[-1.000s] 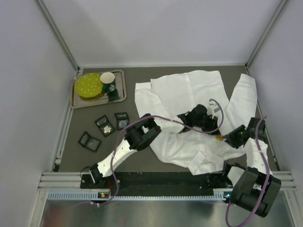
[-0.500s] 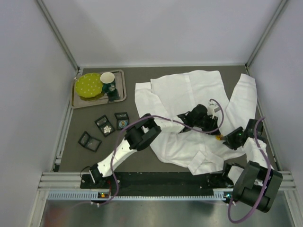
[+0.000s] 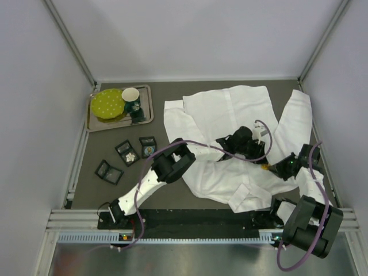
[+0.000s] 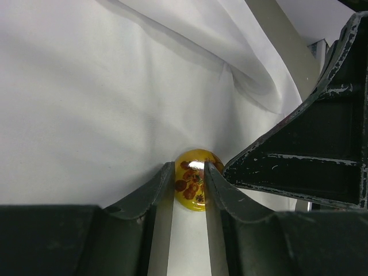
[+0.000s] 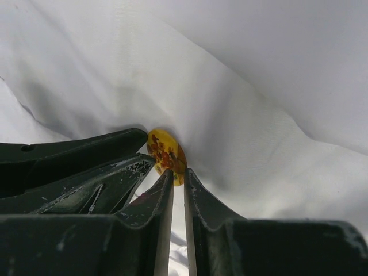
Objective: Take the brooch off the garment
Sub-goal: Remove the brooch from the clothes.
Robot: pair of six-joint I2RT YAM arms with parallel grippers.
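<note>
Left tool (image 4: 188, 171) narrow, tips straddling the one brooch (image 4: 194, 185) and touching it; whether it truly grips, I cannot tell. Right tool (image 5: 178, 176) almost closed, nipping that brooch's rim from the opposite side. Brooch sits on the one garment (image 4: 86, 92) under both tools. Far left of them: three black boxes (image 3: 126, 152), one tray (image 3: 118, 127).
</note>
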